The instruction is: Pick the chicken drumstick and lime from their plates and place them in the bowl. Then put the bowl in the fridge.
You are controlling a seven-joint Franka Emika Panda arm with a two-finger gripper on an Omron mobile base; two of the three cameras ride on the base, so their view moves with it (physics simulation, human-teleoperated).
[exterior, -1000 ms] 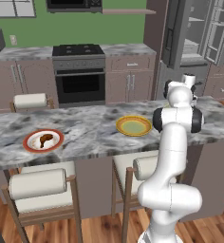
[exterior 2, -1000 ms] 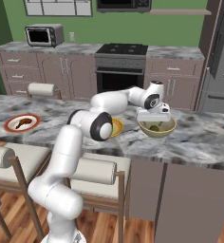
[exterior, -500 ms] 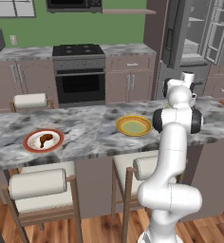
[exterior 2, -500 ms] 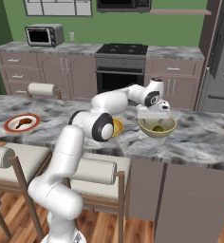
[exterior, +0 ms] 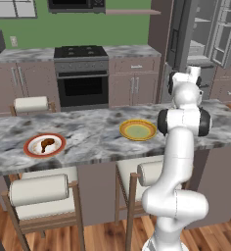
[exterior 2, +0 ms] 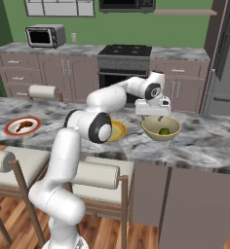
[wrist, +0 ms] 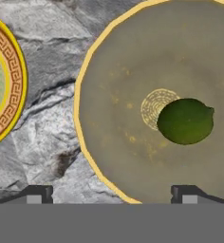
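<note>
Hovering with its jaws released, the claw (exterior 2: pixel 159 117) grasps nothing. Directly beneath it sits one bowl (exterior 2: pixel 161 129) holding one lime (wrist: pixel 185 121), its small nub pointing toward the bowl's rim. Just beside the claw lies one yellow plate (exterior: pixel 138 130); well apart, a second plate (exterior: pixel 44 145) carries one chicken drumstick (exterior: pixel 47 143), long axis lying slantwise across the counter.

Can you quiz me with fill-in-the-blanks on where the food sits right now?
The lime lies inside the ____. The chicken drumstick rests on the plate with the ____ rim. The claw above the bowl stands ____ and holds nothing.
Missing: bowl; orange-red; open
</note>
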